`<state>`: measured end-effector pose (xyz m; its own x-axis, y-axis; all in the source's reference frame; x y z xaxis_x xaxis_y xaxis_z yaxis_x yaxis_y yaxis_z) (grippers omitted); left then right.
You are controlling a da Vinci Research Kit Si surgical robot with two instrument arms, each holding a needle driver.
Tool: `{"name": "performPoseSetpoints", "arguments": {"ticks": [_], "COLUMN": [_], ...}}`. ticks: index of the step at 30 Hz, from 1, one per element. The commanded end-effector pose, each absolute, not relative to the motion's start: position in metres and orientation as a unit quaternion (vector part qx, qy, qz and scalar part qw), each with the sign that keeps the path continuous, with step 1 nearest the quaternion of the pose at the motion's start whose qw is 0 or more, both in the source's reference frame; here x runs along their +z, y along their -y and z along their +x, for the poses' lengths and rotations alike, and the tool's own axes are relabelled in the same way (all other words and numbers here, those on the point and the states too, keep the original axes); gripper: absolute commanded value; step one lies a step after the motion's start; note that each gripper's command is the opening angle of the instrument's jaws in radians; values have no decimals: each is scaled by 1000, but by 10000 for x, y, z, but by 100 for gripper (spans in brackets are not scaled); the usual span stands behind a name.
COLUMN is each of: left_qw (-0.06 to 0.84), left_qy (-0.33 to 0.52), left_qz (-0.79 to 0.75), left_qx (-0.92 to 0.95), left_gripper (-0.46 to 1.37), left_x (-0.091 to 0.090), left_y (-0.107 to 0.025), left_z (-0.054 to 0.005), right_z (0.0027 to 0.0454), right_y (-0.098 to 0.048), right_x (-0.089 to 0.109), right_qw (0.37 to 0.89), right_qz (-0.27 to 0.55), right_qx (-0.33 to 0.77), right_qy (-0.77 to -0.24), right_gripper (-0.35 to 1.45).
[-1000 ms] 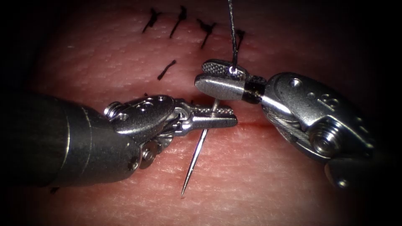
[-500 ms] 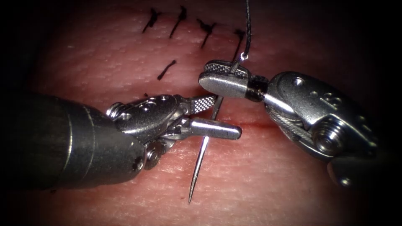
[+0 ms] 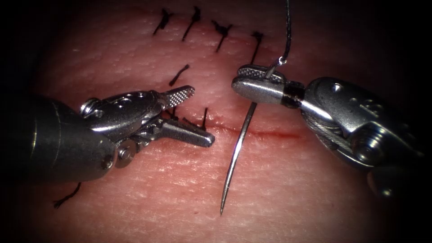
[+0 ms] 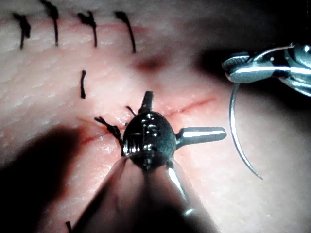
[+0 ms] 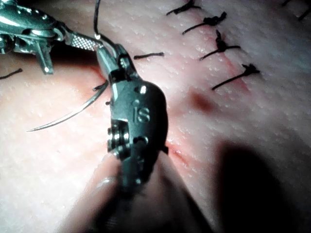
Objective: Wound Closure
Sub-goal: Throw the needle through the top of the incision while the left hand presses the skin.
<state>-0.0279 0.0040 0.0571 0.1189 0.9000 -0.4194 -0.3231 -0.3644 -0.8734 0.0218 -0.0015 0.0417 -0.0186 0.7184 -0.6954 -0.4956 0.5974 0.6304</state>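
Released by the left end effector (image 3: 198, 114), now gaping empty beside the cut (image 3: 265, 132), the needle (image 3: 236, 157) hangs free above the tissue (image 3: 292, 193), right end effector (image 3: 258, 81) clamped near its thread (image 3: 287, 31) end.

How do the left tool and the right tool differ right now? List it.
The left tool has its jaws spread open and holds nothing; the right tool is shut on the needle near its thread end. The left tool sits over the cut; the right tool is raised, with the needle hanging free of the tissue, point down. Both are steel needle drivers.
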Motion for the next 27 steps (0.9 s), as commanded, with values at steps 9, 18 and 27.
{"name": "performPoseSetpoints", "arguments": {"ticks": [9,18,27], "left_qw": [416,349,326], "left_qy": [230,157,103], "left_qz": [-530,-501,-497], "left_qx": [702,776,797], "left_gripper": [105,79,43], "left_x": [578,586,588], "left_y": [-34,-19,-16], "left_z": [-253,-253,-256], "right_z": [210,197,186], "right_y": [19,23,28], "right_x": [433,438,437], "right_qw": [706,717,744], "right_qz": [100,104,85], "right_qx": [429,423,400], "right_qy": [-555,-545,-528], "right_gripper": [-35,-35,-35]}}
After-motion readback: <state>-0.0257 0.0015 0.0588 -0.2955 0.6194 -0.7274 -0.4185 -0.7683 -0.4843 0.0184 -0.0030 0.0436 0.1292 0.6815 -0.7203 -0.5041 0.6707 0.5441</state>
